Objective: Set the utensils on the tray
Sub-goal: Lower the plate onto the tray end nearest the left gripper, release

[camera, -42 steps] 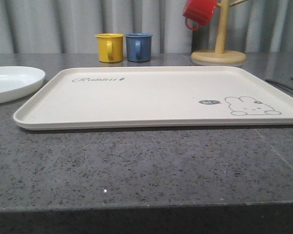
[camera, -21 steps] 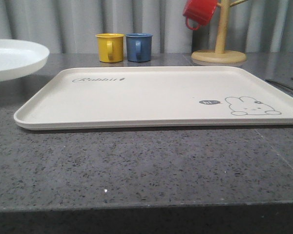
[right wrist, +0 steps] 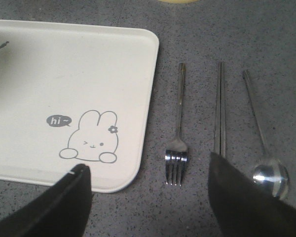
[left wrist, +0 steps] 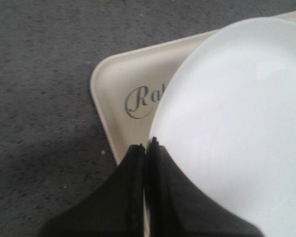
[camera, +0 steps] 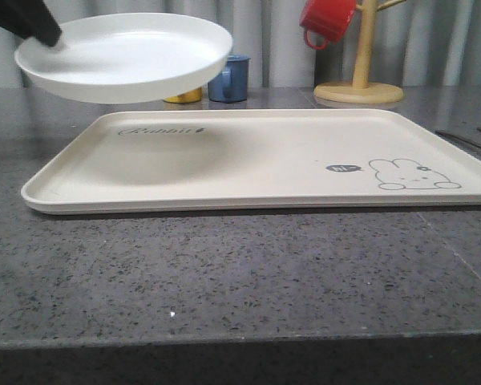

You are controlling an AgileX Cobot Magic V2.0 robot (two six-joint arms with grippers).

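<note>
The cream tray (camera: 264,164) with a rabbit drawing lies flat in the middle of the table and has nothing on it. To the right of the tray's right edge (right wrist: 138,98), three silver utensils lie side by side on the grey table: a fork (right wrist: 177,123), a pair of chopsticks (right wrist: 220,108) and a spoon (right wrist: 266,163). My right gripper (right wrist: 147,165) hangs open above the fork's tines, between the tray's corner and the chopsticks. My left gripper (left wrist: 147,148) is shut on the rim of a round white plate (camera: 128,52), which it holds in the air over the tray's far left corner (left wrist: 113,94).
A yellow mug (camera: 184,96), half hidden behind the plate, and a blue mug (camera: 234,79) stand behind the tray. A red mug (camera: 327,18) hangs on a wooden stand (camera: 362,56) at the back right. Dark bare table lies in front of the tray.
The white plate has risen from the table at the left and moved right, and it now hovers over the tray's left end in my left gripper.
</note>
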